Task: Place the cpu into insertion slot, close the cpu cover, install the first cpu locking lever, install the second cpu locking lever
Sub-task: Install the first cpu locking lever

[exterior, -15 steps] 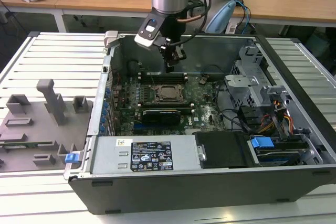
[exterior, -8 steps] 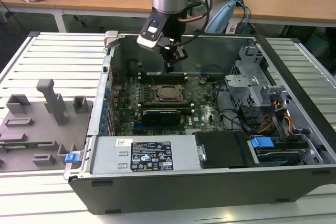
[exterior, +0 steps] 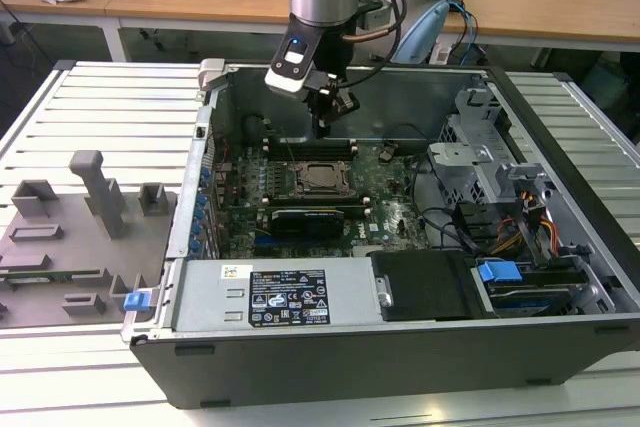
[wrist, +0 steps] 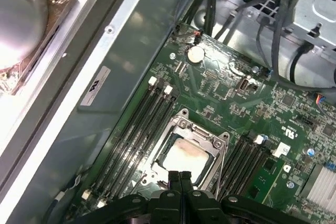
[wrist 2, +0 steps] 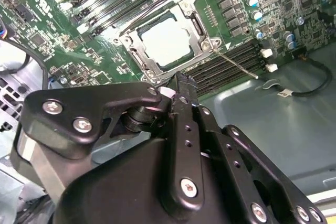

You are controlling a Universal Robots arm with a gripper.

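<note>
Centrally, an open computer case [exterior: 400,352] is shown lying on a slatted table [exterior: 100,97], with a green motherboard [exterior: 390,209] flat inside it. The cpu [exterior: 321,176] is seated in the insertion slot [exterior: 297,173] near the middle of the board, its pale metal top facing up. In the second wrist view the cpu cover [wrist 2: 135,51], a thin silver frame, appears folded down around the chip; a locking lever [wrist 2: 237,63], a thin wire rod, is seen angled out from one corner of the socket, apparently unlatched.

The gripper [exterior: 323,125] is held just above the socket's far edge; its fingers [wrist: 173,181] are pressed together with nothing between them.

The chip is judged light, rigid and fragile, best touched by its edges only; the cover is judged thin, stiff and hinged; the lever is judged springy and slippery, best pressed near its free end.
</note>
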